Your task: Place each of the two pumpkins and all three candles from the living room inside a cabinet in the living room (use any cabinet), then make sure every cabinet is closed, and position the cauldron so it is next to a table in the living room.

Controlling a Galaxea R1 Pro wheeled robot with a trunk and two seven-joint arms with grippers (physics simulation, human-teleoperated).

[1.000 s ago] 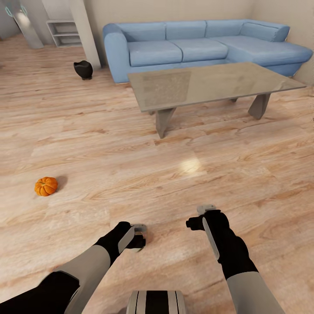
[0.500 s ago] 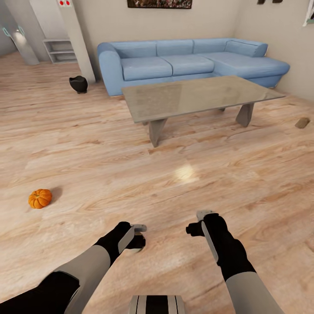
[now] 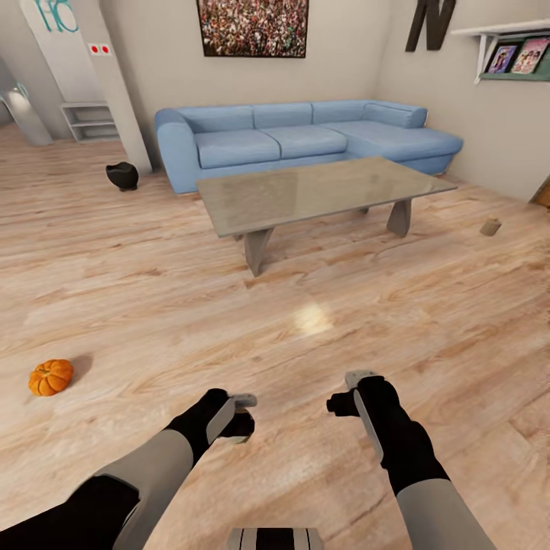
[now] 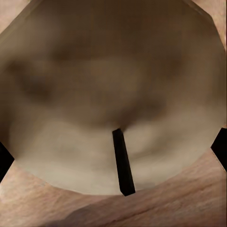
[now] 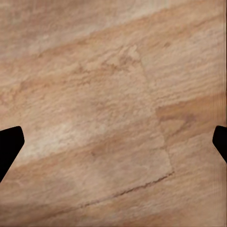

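So the left jaws (image 3: 241, 413) are clamped around a candle (image 4: 94, 104). The left wrist view looks straight down on its pale beige top with the dark wick poking up, and a black fingertip sits at either side. The right jaws (image 3: 348, 388) are spread wide with nothing between them, just wood floor (image 5: 113, 118) underneath. Both arms hang low over the planks in front of the robot.

One pumpkin (image 3: 50, 377) sits on the floor well off to the left of the left arm. The cauldron (image 3: 122, 176) is on the floor by the white pillar (image 3: 114, 84), near the left end of the blue sofa (image 3: 305, 141) and apart from the glass tabletop (image 3: 321, 191). Another candle (image 3: 490, 227) stands on the floor to the right of the table.
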